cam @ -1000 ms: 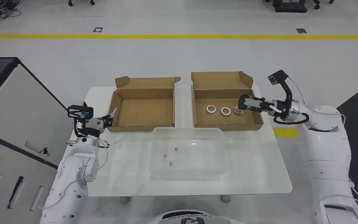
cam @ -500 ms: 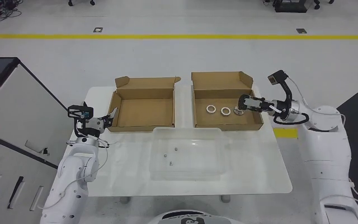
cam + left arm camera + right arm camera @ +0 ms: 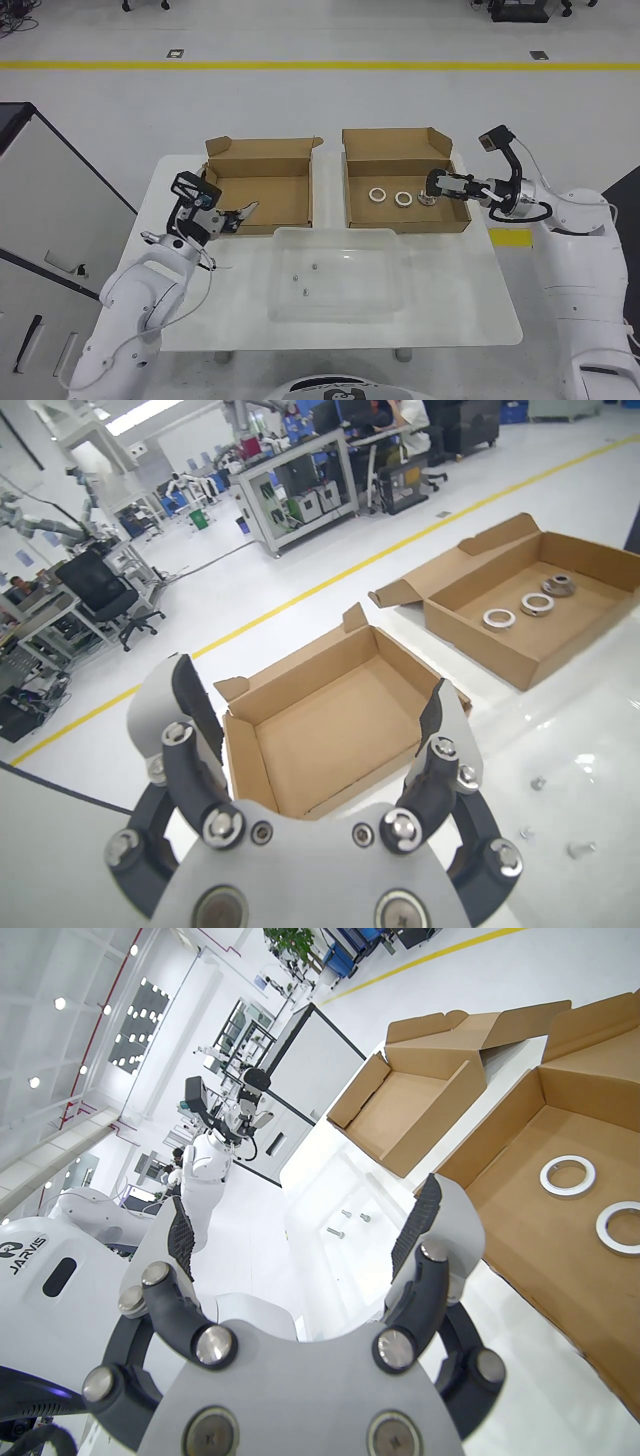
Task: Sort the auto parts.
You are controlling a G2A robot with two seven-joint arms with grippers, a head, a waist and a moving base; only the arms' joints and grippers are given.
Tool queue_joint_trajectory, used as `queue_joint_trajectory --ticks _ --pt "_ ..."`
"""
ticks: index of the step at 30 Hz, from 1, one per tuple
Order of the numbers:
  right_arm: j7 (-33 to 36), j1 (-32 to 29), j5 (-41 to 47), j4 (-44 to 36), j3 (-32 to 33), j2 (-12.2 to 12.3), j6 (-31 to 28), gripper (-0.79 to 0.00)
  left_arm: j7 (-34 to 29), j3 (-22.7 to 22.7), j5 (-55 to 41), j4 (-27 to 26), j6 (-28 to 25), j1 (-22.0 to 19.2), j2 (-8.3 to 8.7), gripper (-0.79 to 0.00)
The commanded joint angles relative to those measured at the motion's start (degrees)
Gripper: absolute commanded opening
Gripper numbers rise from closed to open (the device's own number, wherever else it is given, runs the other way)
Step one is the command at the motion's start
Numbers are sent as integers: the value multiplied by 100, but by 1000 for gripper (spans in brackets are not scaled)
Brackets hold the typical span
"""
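Wide apart and empty, the left pincer (image 3: 314, 680), held above the counter (image 3: 450, 290) near the front wall of the left cardboard box (image 3: 255, 200), bare inside. Likewise apart and gripping nothing, the right pincer (image 3: 303, 1195), poised over the right end of the right cardboard box (image 3: 400, 172), close to the flanged hub (image 3: 558, 586) standing in a row with two flat metal rings (image 3: 379, 195). Not yet sorted, by the look of it: three small bolts (image 3: 304, 292) lying loose and apart from one another on the floor of the clear tray (image 3: 335, 232), mid-counter, just in front of both boxes. Judged light, rigid, smooth steel, so no fear of crushing, but much of slipping or rolling on the glossy tray floor. Small against the pads, hence little margin for aim. Probably best taken from straight above, pads closing across the shank just beside the head, tips brought nearly down to the tray floor, tray walls cleared on the way in and out. Rings and hub heavier by appearance and equally hard; a ring best pinched across its wall through the bore, the hub by its raised neck. Cardboard light, liable to shift if nudged.
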Motion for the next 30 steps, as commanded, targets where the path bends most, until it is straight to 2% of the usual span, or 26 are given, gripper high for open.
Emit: queue_joint_trajectory --ticks 1,8,14,19,23,30 --pt "0 0 0 0 0 0 0 0 -367 87 18 -210 -349 -71 17 0" --pt "0 0 0 0 0 0 0 0 -1890 526 -150 -699 -1377 -350 70 0" --pt "0 0 0 0 0 0 0 0 -3297 1006 -694 -699 -1639 -834 74 0" --pt "0 0 0 0 0 0 0 0 -4585 1570 -1173 -608 -1427 -1372 43 0" --pt "0 0 0 0 0 0 0 0 -5366 2055 -1434 -535 -1225 -1864 3 0" --pt "0 0 0 0 0 0 0 0 -6070 2976 -1891 -33 -522 -2656 21 0"
